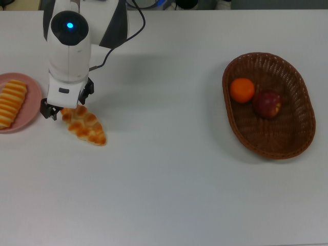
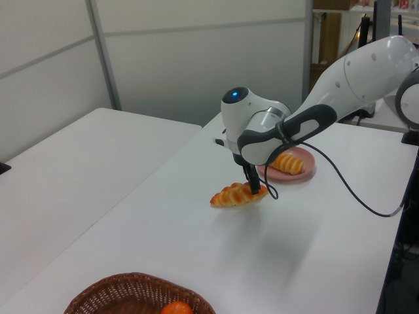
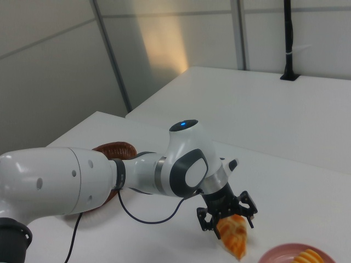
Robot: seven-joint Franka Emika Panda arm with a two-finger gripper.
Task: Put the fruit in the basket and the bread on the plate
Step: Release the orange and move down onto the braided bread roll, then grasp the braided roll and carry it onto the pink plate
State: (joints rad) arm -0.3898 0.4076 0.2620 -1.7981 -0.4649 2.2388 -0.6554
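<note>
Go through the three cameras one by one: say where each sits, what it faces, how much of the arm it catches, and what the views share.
Top view: overhead, looking straight down on the table, with plate, braided roll and basket; shows the arm's wrist and end effector.
Left view: above the table at the basket end, looking along the table toward the plate; shows the whole forearm.
Right view: near the plate end, looking back toward the basket; arm fills the foreground.
All three share the end effector over the braided roll.
</note>
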